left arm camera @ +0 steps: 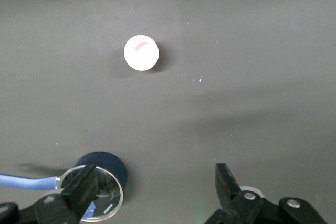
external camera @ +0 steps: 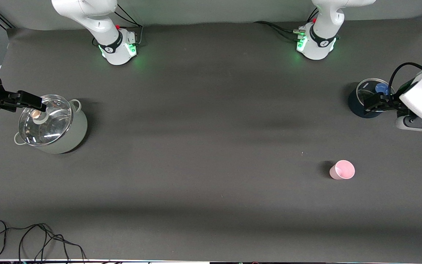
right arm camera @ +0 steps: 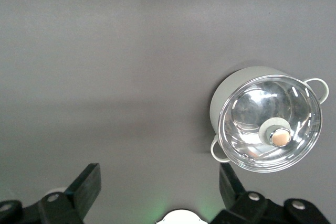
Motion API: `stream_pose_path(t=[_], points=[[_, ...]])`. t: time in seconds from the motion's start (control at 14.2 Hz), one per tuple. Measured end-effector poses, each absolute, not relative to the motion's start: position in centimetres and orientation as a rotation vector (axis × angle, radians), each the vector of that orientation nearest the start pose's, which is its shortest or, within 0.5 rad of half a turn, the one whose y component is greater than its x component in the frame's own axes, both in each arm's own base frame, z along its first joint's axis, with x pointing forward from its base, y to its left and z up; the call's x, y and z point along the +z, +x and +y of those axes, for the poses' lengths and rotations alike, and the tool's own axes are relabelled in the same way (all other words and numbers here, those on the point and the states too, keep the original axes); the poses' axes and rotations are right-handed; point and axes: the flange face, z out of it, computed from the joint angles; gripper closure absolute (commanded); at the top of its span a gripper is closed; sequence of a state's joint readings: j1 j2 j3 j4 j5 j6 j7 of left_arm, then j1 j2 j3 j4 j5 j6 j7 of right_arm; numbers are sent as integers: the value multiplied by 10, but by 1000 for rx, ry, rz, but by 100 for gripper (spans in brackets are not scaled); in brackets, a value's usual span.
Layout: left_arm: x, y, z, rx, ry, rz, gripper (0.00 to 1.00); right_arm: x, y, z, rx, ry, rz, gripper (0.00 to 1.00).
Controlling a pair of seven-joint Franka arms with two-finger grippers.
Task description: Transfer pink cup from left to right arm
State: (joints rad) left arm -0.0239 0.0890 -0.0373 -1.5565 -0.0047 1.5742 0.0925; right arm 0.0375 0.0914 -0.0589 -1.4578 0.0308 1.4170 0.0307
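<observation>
The pink cup [external camera: 342,169] stands upright on the dark table, nearer to the front camera than the left arm's base, with nothing touching it. It also shows in the left wrist view [left arm camera: 141,53], well apart from the fingers. My left gripper [external camera: 371,103] hangs open and empty over the rim of a dark blue pot [external camera: 365,99] at the left arm's end of the table; in its wrist view the gripper [left arm camera: 156,187] has its jaws wide apart. My right gripper [external camera: 31,102] hangs open and empty over a pale green pot [external camera: 70,135]; in its wrist view the gripper [right arm camera: 158,184] is over bare table.
The pale green pot [right arm camera: 226,95] has a glass lid [right arm camera: 270,124] with a knob. The dark blue pot [left arm camera: 107,163] also has a glass lid and a blue handle. Loose black cables [external camera: 39,240] lie at the table's front edge toward the right arm's end.
</observation>
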Motion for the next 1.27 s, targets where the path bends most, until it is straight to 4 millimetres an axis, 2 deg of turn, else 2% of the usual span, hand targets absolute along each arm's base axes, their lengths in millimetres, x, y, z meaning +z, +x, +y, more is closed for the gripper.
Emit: stream_pose_path(t=[0.21, 0.42, 0.78, 0.92, 1.13, 1.27], points=[[572, 593, -21, 96, -3126, 423, 0, 613, 566, -7, 206, -3109, 77, 0], [562, 609, -1, 57, -3096, 700, 0, 613, 566, -7, 207, -3109, 77, 0], [542, 620, 59, -3, -3107, 1096, 0, 613, 566, -7, 207, -3109, 78, 0], [521, 629, 69, -20, -3122, 1183, 0, 613, 566, -7, 207, -3109, 79, 0], [472, 650, 87, -109, -3152, 1295, 0, 613, 566, -8, 207, -3109, 79, 0], [436, 657, 113, -206, -3215, 1379, 0, 613, 566, -8, 208, -3109, 79, 0]])
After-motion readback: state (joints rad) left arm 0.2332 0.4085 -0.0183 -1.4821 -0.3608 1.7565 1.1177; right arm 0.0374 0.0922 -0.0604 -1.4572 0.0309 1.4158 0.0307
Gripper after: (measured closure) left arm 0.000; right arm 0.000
